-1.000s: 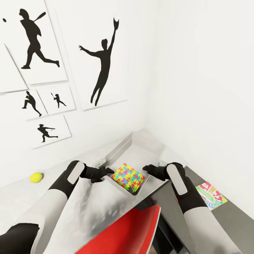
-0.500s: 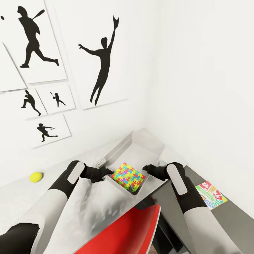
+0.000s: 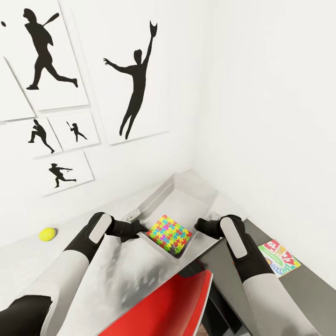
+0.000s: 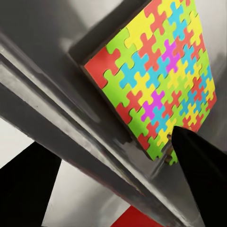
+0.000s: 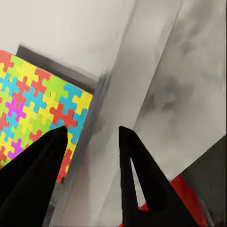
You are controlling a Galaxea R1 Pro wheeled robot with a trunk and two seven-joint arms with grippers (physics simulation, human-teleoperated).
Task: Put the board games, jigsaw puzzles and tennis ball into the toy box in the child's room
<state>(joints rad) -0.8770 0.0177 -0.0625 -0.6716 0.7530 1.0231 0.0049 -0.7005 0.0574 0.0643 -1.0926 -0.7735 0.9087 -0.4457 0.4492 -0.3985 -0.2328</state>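
Observation:
The light grey toy box (image 3: 189, 189) sits at the table's (image 3: 116, 275) corner by the white walls, with a multicoloured jigsaw puzzle (image 3: 169, 232) lying inside it. My left gripper (image 3: 140, 228) grips the box's left wall, one finger inside next to the puzzle (image 4: 156, 75) and one outside. On the opposite wall my right gripper (image 3: 201, 225) is clamped the same way, its inner finger over the puzzle (image 5: 33, 99). The tennis ball (image 3: 47, 234) rests on the table by the wall, far left. A white-green-red board game (image 3: 279, 258) lies flat at the lower right.
A red chair (image 3: 172, 303) stands right under the box's near corner, between my arms. Black sports silhouette pictures (image 3: 135, 79) hang on the white wall behind the table. A dark grey surface (image 3: 308, 289) stretches past my right arm.
The inner fingertips of both grippers have drawn outward toward the box walls, closing on them. The box, puzzle, ball and board game stay put.

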